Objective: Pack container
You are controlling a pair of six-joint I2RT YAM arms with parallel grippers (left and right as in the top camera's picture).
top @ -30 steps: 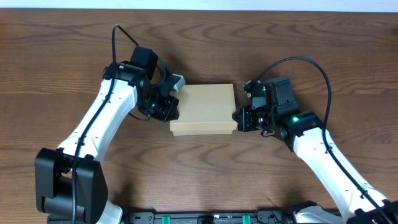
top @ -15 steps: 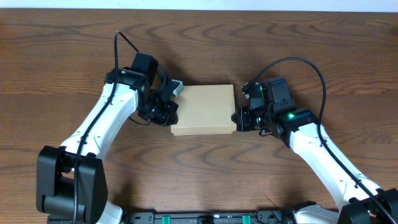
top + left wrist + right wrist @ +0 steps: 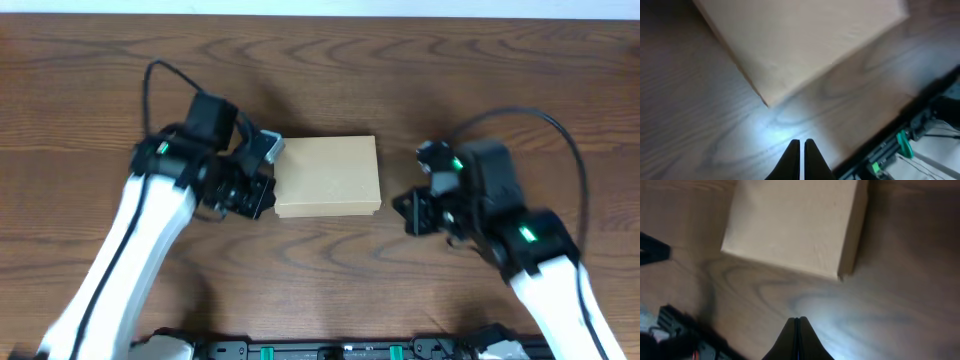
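Observation:
The container [image 3: 328,176] is a tan cardboard box lying flat in the middle of the table with its lid closed. It also shows in the left wrist view [image 3: 800,42] and in the right wrist view [image 3: 792,225]. My left gripper [image 3: 262,198] is shut and empty, just off the box's left side, above the wood [image 3: 801,144]. My right gripper [image 3: 404,212] is shut and empty, a short way to the right of the box and apart from it [image 3: 797,321].
The brown wooden table [image 3: 320,60] stretches all round the box. A black rail with green parts [image 3: 330,350] runs along the front edge and shows in the left wrist view [image 3: 900,145].
Both arms have pulled back from the box and toward the front of the table. The right gripper has left the box's right side; the left has moved off its left edge. The box stayed put.

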